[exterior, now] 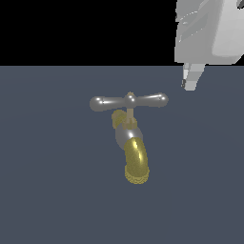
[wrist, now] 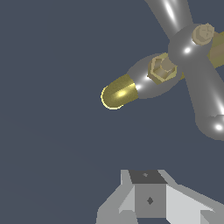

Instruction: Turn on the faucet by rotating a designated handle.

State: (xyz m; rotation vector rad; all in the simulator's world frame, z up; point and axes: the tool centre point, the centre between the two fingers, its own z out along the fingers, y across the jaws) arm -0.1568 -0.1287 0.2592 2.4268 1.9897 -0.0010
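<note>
Open counter [exterior: 43, 200] all round the faucet [exterior: 127, 138], with nothing else standing on it. Clear gap between gripper [exterior: 189, 78] and the near end of the handle [exterior: 129, 101]. Only the handle's crossbar and the spout [exterior: 136, 164] below it in the way.

We see the handle [exterior: 129, 101] as glossy polished metal, the faucet [exterior: 129, 143] with shiny brass spout, the gripper [exterior: 189, 78] matt grey

My gripper [exterior: 189, 82] hangs from the pale wrist, fingertips pointing down, holding nothing; its opening can't be judged.
</note>
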